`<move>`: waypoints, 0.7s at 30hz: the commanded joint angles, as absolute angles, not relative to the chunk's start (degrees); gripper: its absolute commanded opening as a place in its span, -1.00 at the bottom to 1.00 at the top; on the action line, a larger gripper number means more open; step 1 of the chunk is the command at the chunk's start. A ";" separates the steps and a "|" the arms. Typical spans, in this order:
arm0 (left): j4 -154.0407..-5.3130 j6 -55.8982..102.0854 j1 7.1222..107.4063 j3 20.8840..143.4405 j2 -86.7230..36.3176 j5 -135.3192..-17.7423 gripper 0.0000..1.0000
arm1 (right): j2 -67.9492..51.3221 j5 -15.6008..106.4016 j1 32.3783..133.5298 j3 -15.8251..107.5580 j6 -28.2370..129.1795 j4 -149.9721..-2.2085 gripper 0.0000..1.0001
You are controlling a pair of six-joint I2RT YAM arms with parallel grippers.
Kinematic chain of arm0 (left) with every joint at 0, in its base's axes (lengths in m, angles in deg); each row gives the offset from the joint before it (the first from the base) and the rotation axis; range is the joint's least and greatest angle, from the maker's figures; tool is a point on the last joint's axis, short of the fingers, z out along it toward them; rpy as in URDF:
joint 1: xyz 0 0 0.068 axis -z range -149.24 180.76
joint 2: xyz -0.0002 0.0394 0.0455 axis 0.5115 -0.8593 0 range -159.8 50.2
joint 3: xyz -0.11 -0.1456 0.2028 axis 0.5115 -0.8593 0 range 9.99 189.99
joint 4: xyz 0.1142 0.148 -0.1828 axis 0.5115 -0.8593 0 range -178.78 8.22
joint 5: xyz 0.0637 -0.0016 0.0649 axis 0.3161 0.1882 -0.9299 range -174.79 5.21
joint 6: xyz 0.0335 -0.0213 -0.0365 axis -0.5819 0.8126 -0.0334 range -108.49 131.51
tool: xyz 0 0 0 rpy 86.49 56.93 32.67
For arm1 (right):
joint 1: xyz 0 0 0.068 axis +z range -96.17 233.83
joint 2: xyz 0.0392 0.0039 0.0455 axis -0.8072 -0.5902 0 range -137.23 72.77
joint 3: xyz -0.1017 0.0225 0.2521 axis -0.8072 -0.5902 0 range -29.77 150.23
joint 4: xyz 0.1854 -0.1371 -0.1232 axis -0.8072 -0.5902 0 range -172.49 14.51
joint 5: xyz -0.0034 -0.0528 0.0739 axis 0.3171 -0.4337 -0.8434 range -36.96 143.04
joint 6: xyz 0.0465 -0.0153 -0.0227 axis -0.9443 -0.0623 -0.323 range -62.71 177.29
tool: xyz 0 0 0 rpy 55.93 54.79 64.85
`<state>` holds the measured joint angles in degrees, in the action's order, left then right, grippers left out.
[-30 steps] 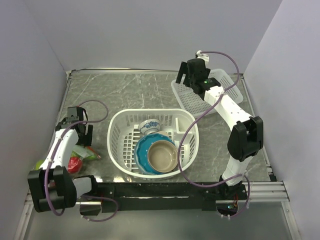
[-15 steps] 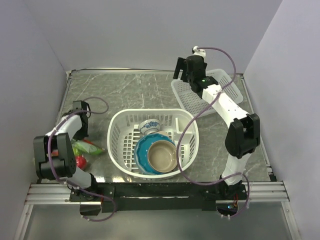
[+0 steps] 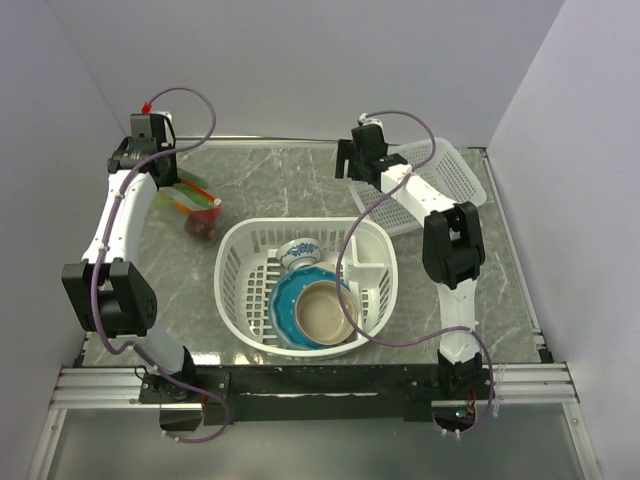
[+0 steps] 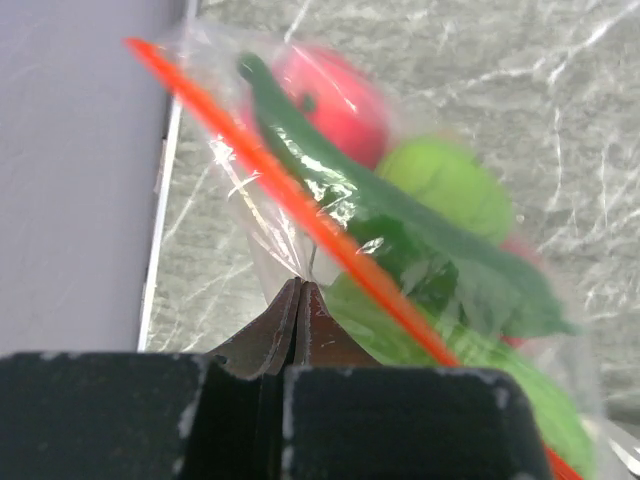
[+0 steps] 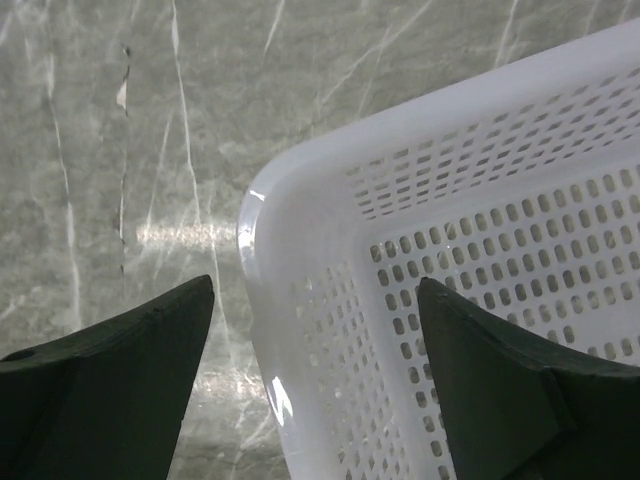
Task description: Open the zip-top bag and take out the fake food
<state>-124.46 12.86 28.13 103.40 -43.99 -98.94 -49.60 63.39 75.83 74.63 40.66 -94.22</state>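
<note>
— At the far left of the grey stone-look table point(image 3: 290, 180), what do we see around the small clear zip-top bag point(image 3: 192, 203)?

— We see the left gripper point(image 4: 298, 292) clenched on a fold of its film, just beside the thin red-orange zip strip point(image 4: 300, 212). Through the crinkled plastic we make out the glossy fake food point(image 4: 440, 185): a red round piece, a lime-green ball, long dark green leaves. Whether the bag's lower end rests on the table we cannot tell.

— And what lies nearby?

— Near it, toward the middle, we have the round white slotted plastic basket point(image 3: 240, 262), which holds a blue dish point(image 3: 283, 305), a tan bowl point(image 3: 325, 312) stacked in it and a small blue-patterned bowl point(image 3: 298, 250). At the far right we find the white perforated mesh tray point(image 5: 480, 220); the right gripper point(image 5: 315, 290) hangs over its rounded corner with jaws spread wide, grasping nothing.

— The surface?

— We find the table smooth and faintly glossy, pale veins across the grey, boxed in by plain pale lilac walls point(image 3: 300, 60).
</note>
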 commanded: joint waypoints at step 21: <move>-125.20 8.44 28.04 104.83 -40.41 -92.96 -0.98 | -58.98 56.91 76.68 91.00 39.62 -99.92 0.04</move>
<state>-127.08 9.34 28.07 101.87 -42.31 -93.74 -61.01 56.24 76.15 92.12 39.11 -99.11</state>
